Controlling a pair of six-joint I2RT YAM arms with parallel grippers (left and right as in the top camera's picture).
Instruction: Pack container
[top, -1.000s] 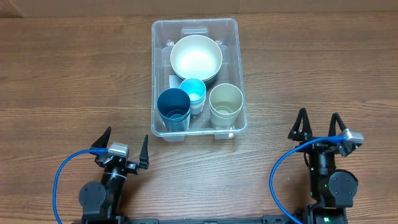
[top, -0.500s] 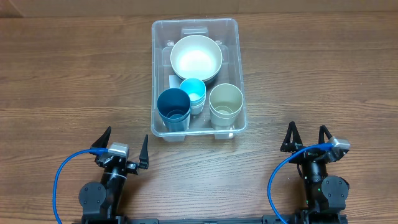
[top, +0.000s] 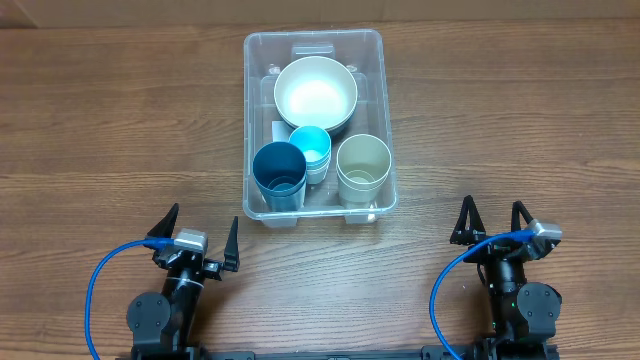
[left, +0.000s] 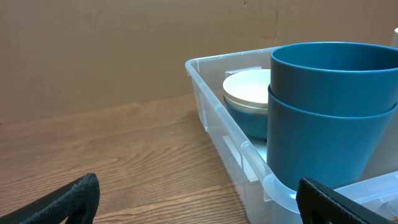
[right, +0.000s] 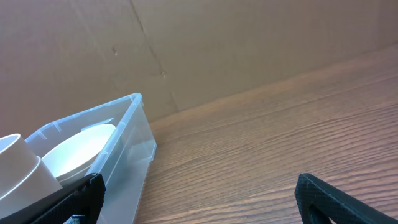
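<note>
Container (top: 248, 130) sat upright near the table (top: 120, 120) centre, mouth up. Its long axis ran 12 to 6 in the overhead view, with the short ends at 12 and 6.

Inside, a cream bowl (top: 316, 92) filled the 12 end. In the left wrist view it looked nested in a darker blue bowl (left: 245, 121). Dark blue cups (top: 279, 172) stood in the 7 corner, and the left wrist view showed two of them nested. A light blue cup (top: 311, 148) stood mid-bin, just beside the dark ones. Pale beige cups (top: 363, 166) stood in the 5 corner. This cup row at the 6 end stood between both grippers and the bowl.

The white label (top: 277, 130) on the floor was mostly covered, with only a sliver showing by the 9 wall.

Left gripper (top: 203, 222) sat at 7 from the container and right gripper (top: 491, 208) at 5. The left was close to its near-left corner and the right well apart from it, both with fingers spread and nothing held. A blue cable (top: 100, 275) looped off the left arm, and a second blue cable (top: 440, 290) off the right arm.

A cardboard wall (left: 93, 50) backed both wrist views. The right wrist view caught only one container corner, part of the bowl and a pale cup cut off at the left edge. The left wrist view cropped the dark blue cups at the right edge. Cup counts in the light blue and beige stacks were too hard to make out.
</note>
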